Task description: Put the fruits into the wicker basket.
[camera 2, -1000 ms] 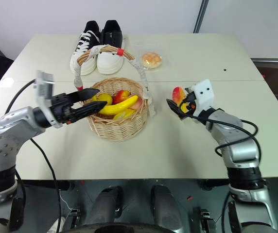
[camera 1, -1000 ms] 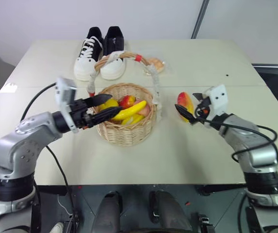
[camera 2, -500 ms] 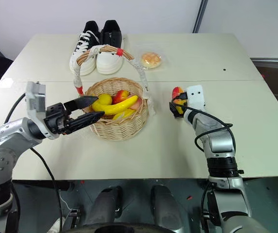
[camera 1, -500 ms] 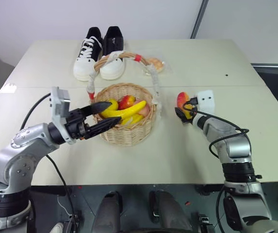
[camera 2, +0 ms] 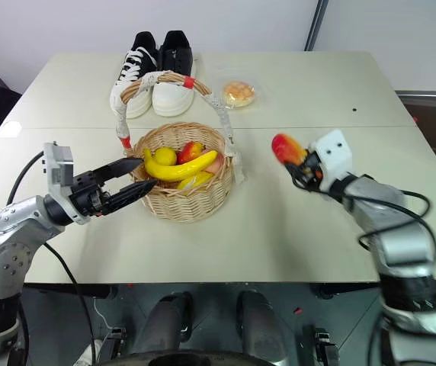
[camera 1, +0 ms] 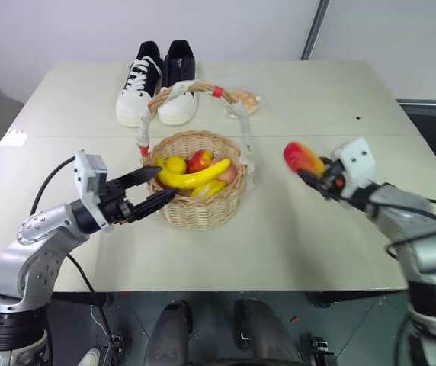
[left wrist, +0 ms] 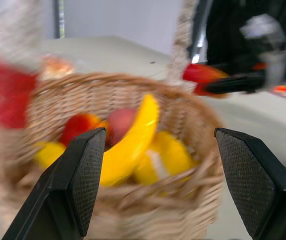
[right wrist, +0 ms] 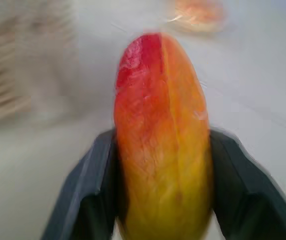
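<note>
- mango [right wrist: 162, 140] sits clamped btwn the right gripper [camera 2: 302, 169] fingers, red end sticking out past the tips, gripper squeezed onto it from both sides
- it's up off the table [camera 1: 317, 91], out to the right of the wicker basket [camera 1: 195, 210], clearly apart from it, not over the rim
- basket's in the middle of the table w/ the banana [camera 1: 191, 178] lying across the top of the pile, plus a few other yellow & red fruit bits under/beside it
- basket handle [camera 2: 157, 78] arches over the far side, white wrap w/ red bands; one leg of it comes down on the basket's right side, i.e. btwn the mango and the inside of the basket
- left gripper [camera 1: 153, 189] is on the other side, fingers spread wide & empty, tips right at the basket's left rim, pointing across at it. can't tell if they touch the wicker
- behind the basket: pair of black & white sneakers [camera 1: 157, 80] at the far edge, and a wrapped orange bun [camera 2: 238, 93] just right of them, partly behind the handle in the left eye view
- nothing else on the table btwn mango and basket, just bare tabletop
</note>
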`<state>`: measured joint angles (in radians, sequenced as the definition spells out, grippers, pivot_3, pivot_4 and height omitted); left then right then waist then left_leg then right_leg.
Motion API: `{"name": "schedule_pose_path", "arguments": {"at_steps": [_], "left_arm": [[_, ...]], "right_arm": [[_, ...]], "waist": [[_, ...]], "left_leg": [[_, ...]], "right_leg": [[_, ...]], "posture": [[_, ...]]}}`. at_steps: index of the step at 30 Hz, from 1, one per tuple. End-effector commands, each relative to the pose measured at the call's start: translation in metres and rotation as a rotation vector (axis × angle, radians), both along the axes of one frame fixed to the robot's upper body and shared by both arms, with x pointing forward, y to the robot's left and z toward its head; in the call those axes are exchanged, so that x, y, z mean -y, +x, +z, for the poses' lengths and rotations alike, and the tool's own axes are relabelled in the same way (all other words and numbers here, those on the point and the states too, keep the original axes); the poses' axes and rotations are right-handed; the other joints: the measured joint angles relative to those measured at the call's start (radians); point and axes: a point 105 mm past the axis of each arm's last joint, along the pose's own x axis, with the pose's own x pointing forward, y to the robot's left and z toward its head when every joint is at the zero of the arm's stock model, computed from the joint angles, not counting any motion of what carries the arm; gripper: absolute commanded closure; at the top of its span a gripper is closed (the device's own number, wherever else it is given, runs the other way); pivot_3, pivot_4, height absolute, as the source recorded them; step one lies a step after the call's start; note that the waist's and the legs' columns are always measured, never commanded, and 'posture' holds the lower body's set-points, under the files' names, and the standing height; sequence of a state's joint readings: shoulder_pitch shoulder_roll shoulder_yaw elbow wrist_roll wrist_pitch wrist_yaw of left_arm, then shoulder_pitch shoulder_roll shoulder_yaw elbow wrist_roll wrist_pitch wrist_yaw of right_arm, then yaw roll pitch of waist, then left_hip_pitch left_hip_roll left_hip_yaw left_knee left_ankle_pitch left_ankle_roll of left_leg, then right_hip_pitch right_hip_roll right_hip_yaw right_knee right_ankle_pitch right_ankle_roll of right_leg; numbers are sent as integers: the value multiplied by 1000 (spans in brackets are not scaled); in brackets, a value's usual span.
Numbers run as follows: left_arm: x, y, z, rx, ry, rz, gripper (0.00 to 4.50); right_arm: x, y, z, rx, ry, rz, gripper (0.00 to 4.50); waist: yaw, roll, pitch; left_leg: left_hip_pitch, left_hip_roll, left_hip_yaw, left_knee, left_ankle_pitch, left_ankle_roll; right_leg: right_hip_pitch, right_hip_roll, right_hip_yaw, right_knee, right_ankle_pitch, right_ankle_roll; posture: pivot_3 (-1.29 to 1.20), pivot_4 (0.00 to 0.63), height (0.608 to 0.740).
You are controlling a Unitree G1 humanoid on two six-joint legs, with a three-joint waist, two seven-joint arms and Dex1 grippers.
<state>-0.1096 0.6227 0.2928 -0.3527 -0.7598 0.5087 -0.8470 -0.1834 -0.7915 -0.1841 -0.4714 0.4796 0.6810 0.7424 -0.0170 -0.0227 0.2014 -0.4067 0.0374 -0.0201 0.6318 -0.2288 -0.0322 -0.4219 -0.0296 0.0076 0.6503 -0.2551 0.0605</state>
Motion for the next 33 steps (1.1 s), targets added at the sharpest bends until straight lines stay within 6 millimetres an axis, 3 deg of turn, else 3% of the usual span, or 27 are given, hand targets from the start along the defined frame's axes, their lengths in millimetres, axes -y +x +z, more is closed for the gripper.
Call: {"name": "schedule_pose_path", "arguments": {"at_steps": [1, 5, 11, 14, 16, 17, 19, 22, 27, 29, 33], "left_arm": [[-10, -1, 6, 61, 31, 20, 812], [-12, 0, 4, 63, 27, 23, 812], [-3, -8, 4, 65, -4, -8, 812], [6, -14, 4, 72, -17, -35, 812], [11, -17, 4, 73, -29, -44, 812], [14, -19, 3, 70, -35, -49, 812], [18, -22, 2, 66, -51, -54, 812], [21, -26, -1, 53, -67, -55, 812], [21, -27, -5, 35, -66, -64, 812], [21, -26, -5, 35, -69, -68, 812], [24, -23, -3, 40, -74, -85, 812]], "right_arm": [[-40, -36, 25, 2, 29, 264, 2659], [-97, -28, 47, 83, 121, 338, 2659], [-142, 15, 45, 74, 156, 219, 2659], [-153, 24, 44, 82, 140, 206, 1191], [-155, 27, 50, 113, 160, 187, 171], [-155, 27, 53, 136, 164, 182, 76], [-152, 21, 58, 180, 162, 209, 76], [-139, -3, 62, 197, 196, 326, 76], [-106, -24, 51, 100, 220, 353, 76], [-99, -22, 49, 86, 232, 317, 76], [-91, 13, 49, 139, 261, 126, 76]], "waist": [[-3, 0, 0], [-8, 0, 0], [3, -2, -1], [6, -2, -1], [4, -2, -1], [4, -2, -1], [3, -2, -1], [7, -2, -1], [5, -2, -1], [0, -2, -1], [-3, -2, -1]], "left_leg": [[0, 2, 1, 0, 0, 0], [4, 7, 3, 1, 0, 0], [0, 12, 2, 1, 0, -1], [-2, 12, 3, 1, 0, -1], [-2, 12, 4, 0, 0, -1], [-2, 12, 5, 0, 0, -1], [-2, 12, 5, 0, 0, -1], [-2, 12, 5, 0, 0, -1], [-1, 12, 6, 0, 0, 0], [1, 12, 7, 1, 0, 0], [3, 14, 9, 0, 0, 0]], "right_leg": [[0, 2, 1, 0, 0, -3], [0, 7, 2, 0, 2, -9], [-5, 14, 6, 0, 6, -15], [-7, 14, 6, -1, 6, -11], [-7, 13, 7, -1, 6, -10], [-8, 13, 7, -1, 6, -10], [-8, 14, 7, -1, 6, -10], [-7, 14, 7, -1, 5, -12], [-7, 14, 8, -1, 4, -13], [-7, 14, 9, 0, 5, -13], [-7, 17, 11, 0, 5, -14]], "posture": [[0, 150, 740], [0, 150, 740], [0, 150, 740], [0, 150, 740], [0, 150, 740], [0, 150, 740], [0, 150, 740], [0, 150, 740], [0, 150, 740], [0, 150, 740], [0, 150, 740]]}}
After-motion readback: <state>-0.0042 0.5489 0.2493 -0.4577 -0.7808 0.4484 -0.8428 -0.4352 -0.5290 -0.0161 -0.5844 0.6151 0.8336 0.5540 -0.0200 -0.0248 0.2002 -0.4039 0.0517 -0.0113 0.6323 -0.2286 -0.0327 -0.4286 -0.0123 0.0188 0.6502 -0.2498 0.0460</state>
